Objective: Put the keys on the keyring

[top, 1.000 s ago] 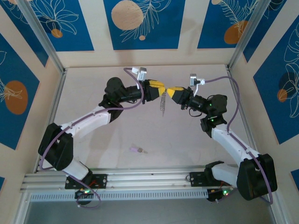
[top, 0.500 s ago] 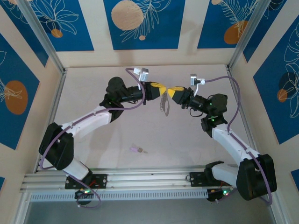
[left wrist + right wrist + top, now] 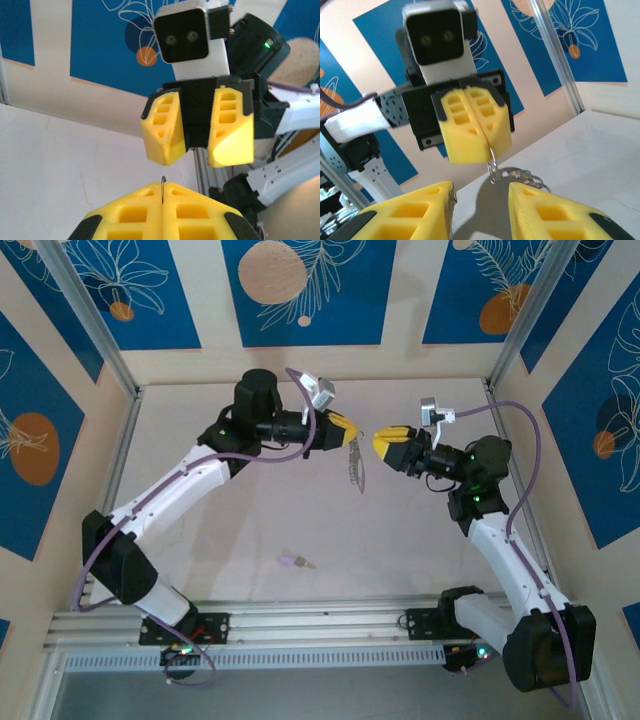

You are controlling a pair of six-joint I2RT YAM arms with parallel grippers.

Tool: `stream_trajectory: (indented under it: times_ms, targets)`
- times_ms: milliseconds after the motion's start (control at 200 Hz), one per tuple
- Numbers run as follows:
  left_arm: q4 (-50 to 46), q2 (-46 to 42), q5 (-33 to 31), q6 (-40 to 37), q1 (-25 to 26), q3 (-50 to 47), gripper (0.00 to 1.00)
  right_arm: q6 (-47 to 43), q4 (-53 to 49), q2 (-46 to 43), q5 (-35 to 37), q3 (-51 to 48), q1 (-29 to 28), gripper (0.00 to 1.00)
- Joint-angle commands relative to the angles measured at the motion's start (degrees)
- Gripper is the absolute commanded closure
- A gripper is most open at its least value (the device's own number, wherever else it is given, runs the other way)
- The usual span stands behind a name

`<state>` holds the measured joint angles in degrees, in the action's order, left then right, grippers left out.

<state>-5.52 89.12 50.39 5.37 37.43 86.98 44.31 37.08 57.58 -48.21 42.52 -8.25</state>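
Left gripper [image 3: 349, 432] clamps the keyring [image 3: 355, 466]; right gripper [image 3: 381, 443] parted, facing it.

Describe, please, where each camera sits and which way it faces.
Top external: above and behind the bases, looking down at the table; both arms, the left gripper, the right gripper and the purple key show.
Left wrist: on the left arm, facing the right gripper's parted fingers; its own shut fingers sit at the bottom edge.
Right wrist: on the right arm, facing the left gripper; its own parted fingers sit below.
Shared: both wrist views show the keyring pinched by the left gripper.
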Motion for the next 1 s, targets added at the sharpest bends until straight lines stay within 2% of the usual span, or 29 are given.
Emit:
stream_trajectory:
  times_ms: [0, 505, 995]
  targets:
    - [-12.7, 1.2, 1.82, -9.24, 0.63, 4.4, 1.0, -2.38, -2.55, 0.62, -3.03, 2.08, -0.85, 0.65]
    - [-15.05, 1.74, 1.64, -11.08, 0.9, 5.94, 1.0, -3.16, -1.18, 4.76, -1.19, 3.88, -4.97, 0.68]
    - [-14.35, 1.6, 0.85, -11.26, 0.92, 6.05, 1.0, -3.45, -0.35, 5.94, 0.63, 0.73, -4.49, 0.73]
